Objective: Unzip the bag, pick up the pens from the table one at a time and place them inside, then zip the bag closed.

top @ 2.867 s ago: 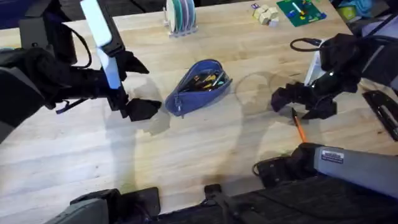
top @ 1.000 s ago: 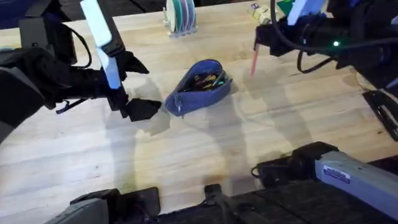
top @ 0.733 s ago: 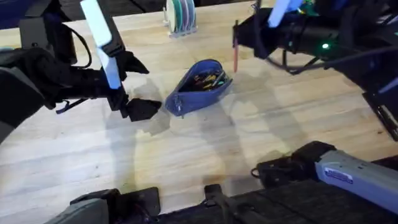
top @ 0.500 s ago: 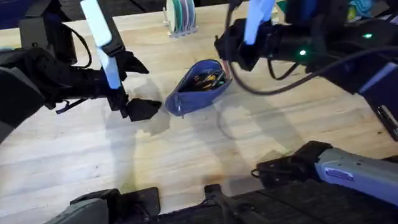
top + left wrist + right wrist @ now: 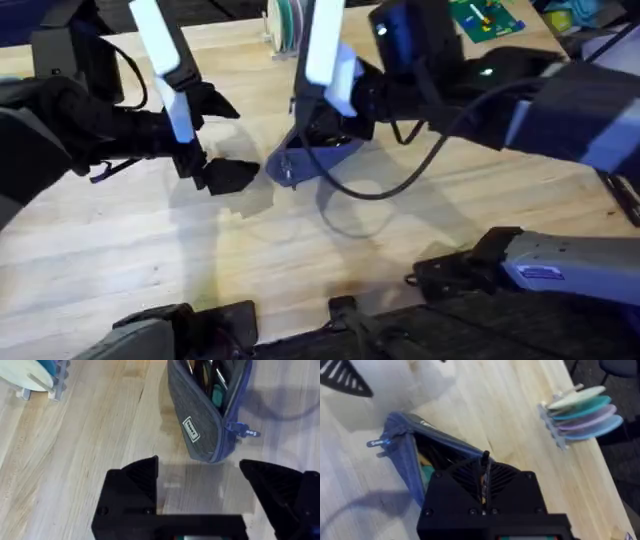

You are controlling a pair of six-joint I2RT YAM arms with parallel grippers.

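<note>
The blue-grey bag (image 5: 303, 160) lies unzipped at the middle of the table (image 5: 150, 260), mostly covered by my right arm. In the left wrist view the bag (image 5: 205, 420) gapes open with pens (image 5: 207, 375) inside and its zipper pull (image 5: 244, 433) hanging at the near end. My right gripper (image 5: 325, 125) hovers right over the bag's opening (image 5: 412, 457). The right gripper (image 5: 484, 477) is shut on an orange pen (image 5: 483, 485) whose dark tip pokes out between the fingers. My left gripper (image 5: 225, 175) rests open just left of the bag, its fingers (image 5: 140, 477) spread with nothing between.
A rack of coloured discs (image 5: 290, 25) stands at the back of the table behind the bag, also seen as the rack (image 5: 585, 410) and the rack (image 5: 35, 375). A green board (image 5: 485, 15) with small parts sits at the back right. The table's front is bare wood.
My right arm picked up the orange pen at the right of the table and carried it left to above the open bag. The left arm has stayed put.
</note>
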